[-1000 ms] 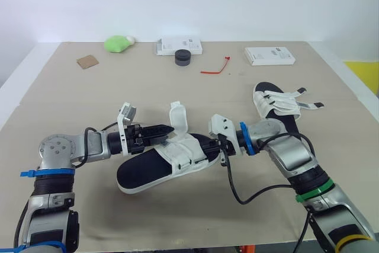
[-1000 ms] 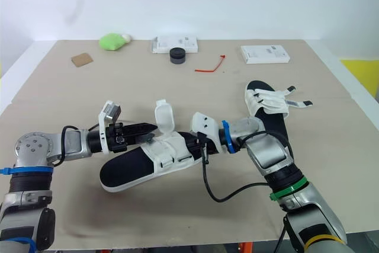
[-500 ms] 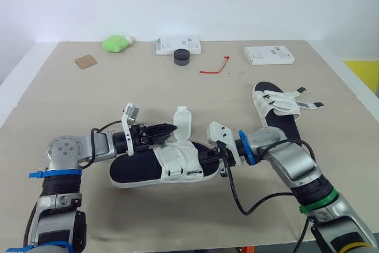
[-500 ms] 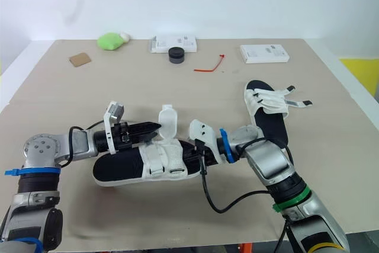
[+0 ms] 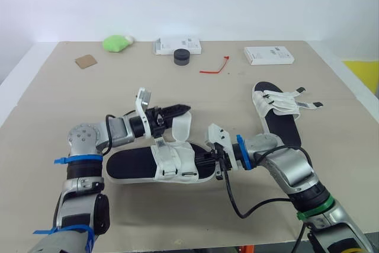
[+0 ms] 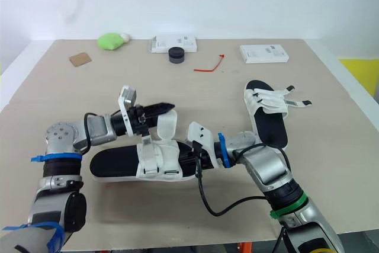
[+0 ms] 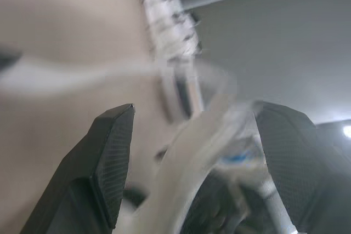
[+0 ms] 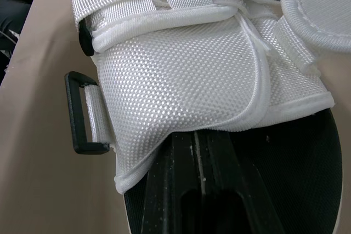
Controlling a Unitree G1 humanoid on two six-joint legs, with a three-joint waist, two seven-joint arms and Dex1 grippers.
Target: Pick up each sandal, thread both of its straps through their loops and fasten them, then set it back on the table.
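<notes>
1. Lying left-to-right near you, the black-soled sandal with white woven straps [image 5: 136, 165] lifts its strap end [image 5: 180, 128] between the spread fingers of your left gripper [image 5: 182, 109].
2. Your right gripper [image 5: 204, 157], fingers together, meets its right end.

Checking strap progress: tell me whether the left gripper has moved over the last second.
Yes. The left gripper has moved away from the robot, closer to the black puck, which has stayed put, and slightly to the robot's right.

Silver-grey arms [image 5: 83, 140] carry black cables [image 5: 237, 197], blue tape bands [image 5: 75, 160] and white wrist brackets [image 5: 142, 99]; the left tool [image 5: 185, 109] has black grid-textured fingers [image 7: 112, 163].
</notes>
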